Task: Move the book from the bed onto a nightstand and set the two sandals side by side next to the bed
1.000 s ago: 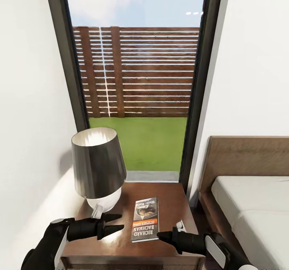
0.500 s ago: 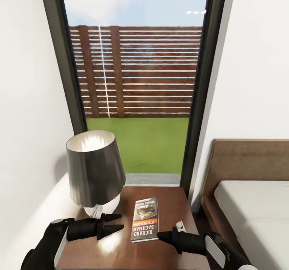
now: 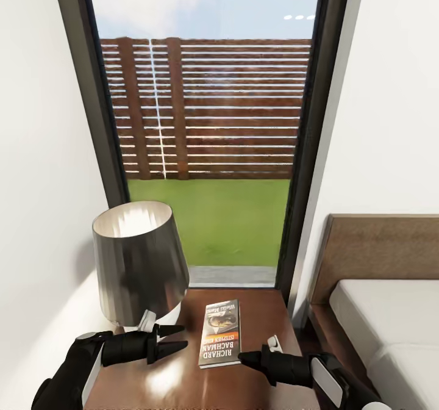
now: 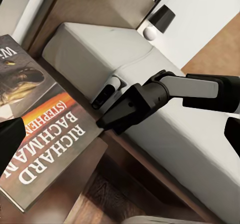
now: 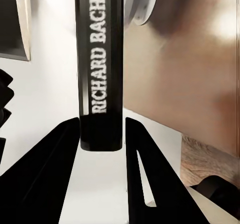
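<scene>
Head view: thin dark paperback book with orange band is held above glossy dark brown wooden nightstand, beside grey-shaded lamp; left gripper parted, right gripper apparently closed to point, left empty, right holding the book.
Left wrist view: cover lettering legible; right gripper's fingers together.
Right wrist view: spine end seen gripped between right gripper's fingers.
Judged light, stiff, slick; grip spine edge. Sandals unseen.

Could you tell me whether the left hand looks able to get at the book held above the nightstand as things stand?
Probably yes. The left hand hovers open beside the book held in the right hand over the nightstand, with open space between them. The lamp stands behind the hand, off that path.
</scene>
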You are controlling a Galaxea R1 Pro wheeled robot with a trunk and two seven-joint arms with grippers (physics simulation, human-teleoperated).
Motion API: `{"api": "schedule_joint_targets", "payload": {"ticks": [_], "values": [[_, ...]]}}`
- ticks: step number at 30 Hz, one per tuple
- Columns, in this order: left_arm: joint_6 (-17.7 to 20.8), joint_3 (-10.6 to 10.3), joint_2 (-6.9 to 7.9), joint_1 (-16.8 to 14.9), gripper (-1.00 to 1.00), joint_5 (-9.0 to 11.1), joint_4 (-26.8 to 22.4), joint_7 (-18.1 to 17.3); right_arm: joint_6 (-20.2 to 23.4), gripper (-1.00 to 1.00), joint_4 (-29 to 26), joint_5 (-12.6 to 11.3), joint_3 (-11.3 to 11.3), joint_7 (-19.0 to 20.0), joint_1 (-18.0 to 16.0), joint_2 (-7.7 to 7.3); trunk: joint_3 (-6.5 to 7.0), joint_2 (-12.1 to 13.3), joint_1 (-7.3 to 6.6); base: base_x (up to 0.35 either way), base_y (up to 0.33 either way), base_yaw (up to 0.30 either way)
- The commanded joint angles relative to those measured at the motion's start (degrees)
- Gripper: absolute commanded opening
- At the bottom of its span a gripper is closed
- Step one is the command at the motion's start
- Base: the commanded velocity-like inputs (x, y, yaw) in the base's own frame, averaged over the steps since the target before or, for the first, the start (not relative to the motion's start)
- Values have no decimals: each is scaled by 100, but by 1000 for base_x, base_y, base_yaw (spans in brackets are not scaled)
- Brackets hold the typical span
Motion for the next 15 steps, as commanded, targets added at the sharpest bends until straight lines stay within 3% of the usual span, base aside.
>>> {"api": "schedule_joint_targets", "payload": {"ticks": [1,15], "values": [[61,16,-5,-5,100,-47,-6,-41,37,-100,-4,-58,24,-4,-5,-6,-24,-44,22,1,0,0],[57,11,-5,-5,100,-54,-10,-41,37,-100,5,-58,24,-3,-5,-6,-276,-606,329,0,0,0]]}}
